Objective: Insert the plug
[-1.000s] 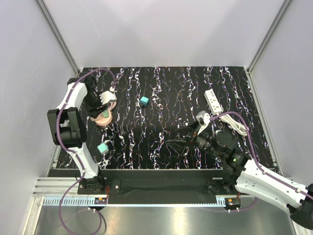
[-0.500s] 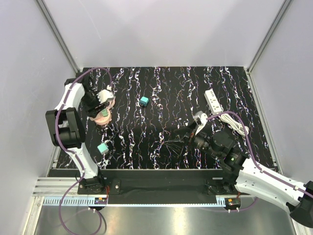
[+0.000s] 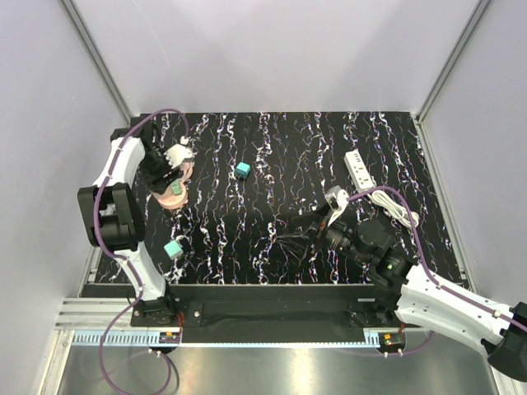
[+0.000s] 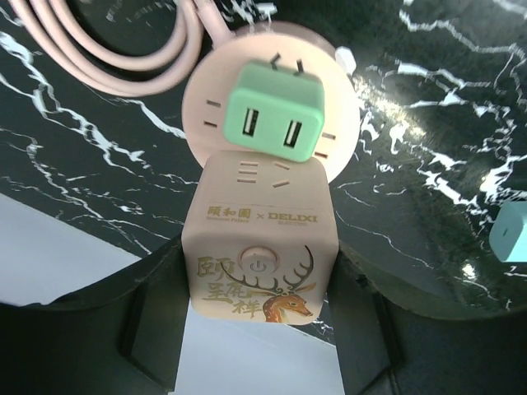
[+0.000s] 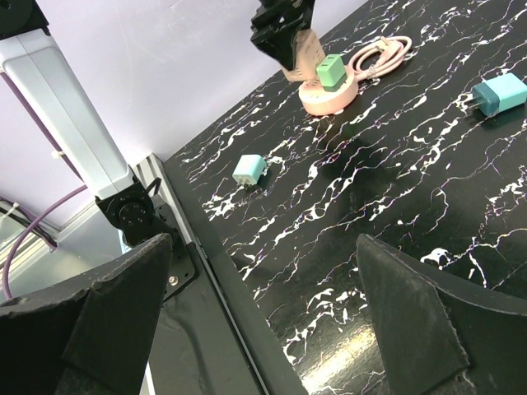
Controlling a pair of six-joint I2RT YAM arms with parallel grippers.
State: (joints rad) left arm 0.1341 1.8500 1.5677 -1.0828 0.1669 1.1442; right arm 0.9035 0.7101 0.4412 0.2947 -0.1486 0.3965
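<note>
A small teal-blue cube lies free on the black marbled table, also in the right wrist view (image 5: 498, 93) at the far right. My left gripper (image 3: 170, 169) is at the table's left side, shut on the plug, a pinkish-tan cube block (image 4: 262, 247) with a deer print. That block is held tilted just above a round pink base (image 4: 216, 99). A mint-green USB adapter (image 4: 276, 115) sits on that base against the block. My right gripper (image 3: 298, 239) hovers open above the table's near middle (image 5: 263, 255), holding nothing.
A pale mint cube (image 3: 173, 248) lies near the front left edge. A white power strip (image 3: 359, 169) with a coiled white cable (image 3: 395, 206) is at the right. A pink cable (image 5: 379, 53) loops behind the round base. Grey walls enclose the table.
My left gripper, still holding the tan block, has shifted slightly up and left. My right gripper has drifted a little to the left.
</note>
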